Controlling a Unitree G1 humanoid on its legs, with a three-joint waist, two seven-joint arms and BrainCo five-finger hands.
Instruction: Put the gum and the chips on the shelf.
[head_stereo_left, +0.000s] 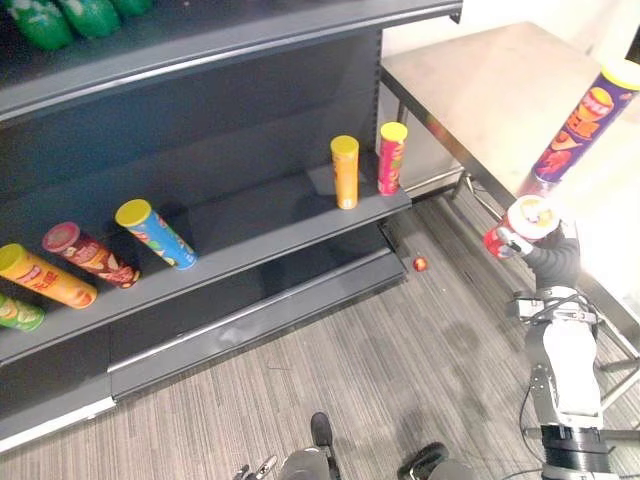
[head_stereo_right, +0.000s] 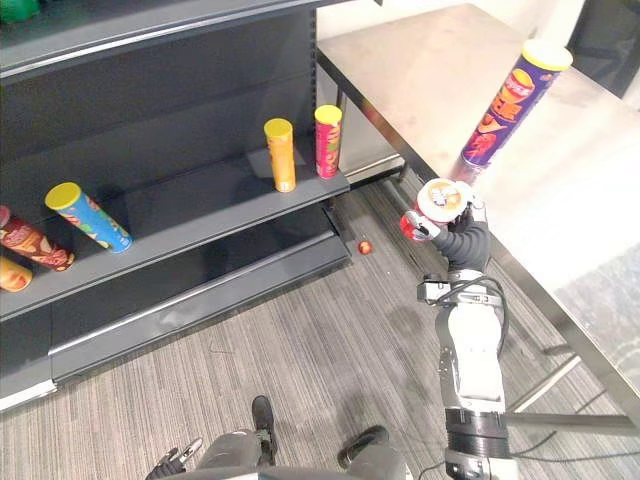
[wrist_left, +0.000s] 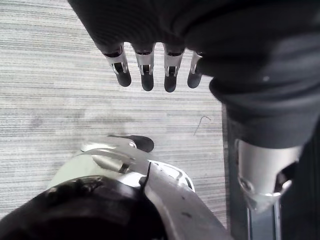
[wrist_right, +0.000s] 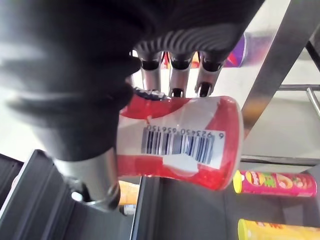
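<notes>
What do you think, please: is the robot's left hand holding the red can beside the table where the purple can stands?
Not the left: the right hand curls round the red can, as the right wrist view shows, beside the table where the purple can stands. The left hand hangs open over the floor.

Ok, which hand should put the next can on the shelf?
Right. The right hand is curled round the red can, up by the table, not far from the shelf. The left hand hangs open over the floor, holding nothing.
</notes>
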